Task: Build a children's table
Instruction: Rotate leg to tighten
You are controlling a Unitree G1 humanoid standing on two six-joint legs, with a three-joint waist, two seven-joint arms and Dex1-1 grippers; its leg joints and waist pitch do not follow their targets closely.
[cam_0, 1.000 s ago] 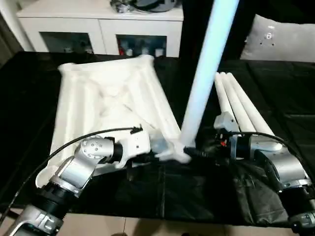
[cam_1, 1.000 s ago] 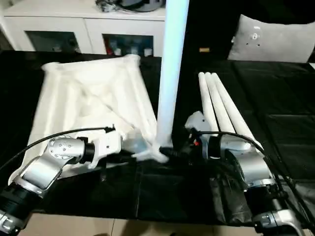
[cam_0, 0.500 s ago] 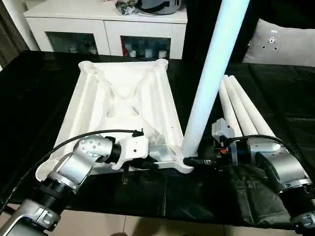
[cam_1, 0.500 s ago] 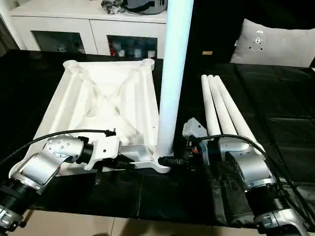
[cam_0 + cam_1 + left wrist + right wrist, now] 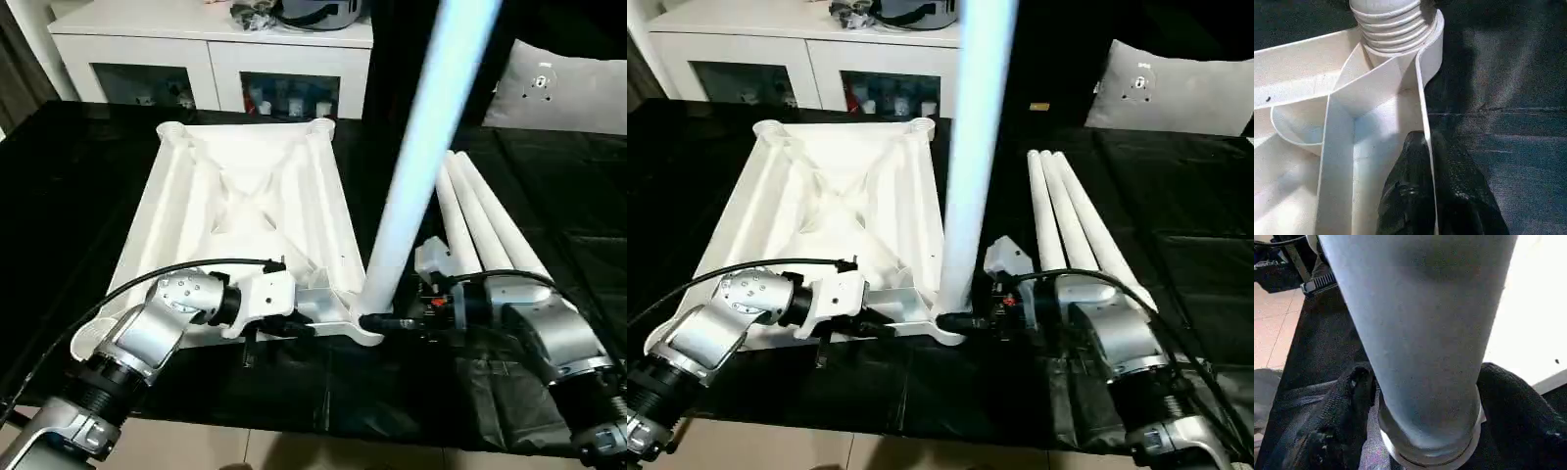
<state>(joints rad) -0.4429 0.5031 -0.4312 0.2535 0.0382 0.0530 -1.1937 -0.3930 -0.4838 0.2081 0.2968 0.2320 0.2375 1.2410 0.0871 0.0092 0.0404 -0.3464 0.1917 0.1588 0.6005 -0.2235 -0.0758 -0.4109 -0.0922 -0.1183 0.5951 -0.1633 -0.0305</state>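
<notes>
While the upright leg [image 5: 411, 186] stands in the near corner socket [image 5: 367, 328] of the upturned tabletop [image 5: 245, 206] at frame centre, it should be turned squarely, kept vertical so the threads seat without crossing. The right gripper [image 5: 1420, 426] reaches in level from lower right, its fingers [image 5: 1347, 406] spread around the leg's base, touching both sides. The left gripper [image 5: 1425, 196], level from lower left, is clamped on the tabletop's rim. Three spare legs [image 5: 480, 215] lie right of centre.
</notes>
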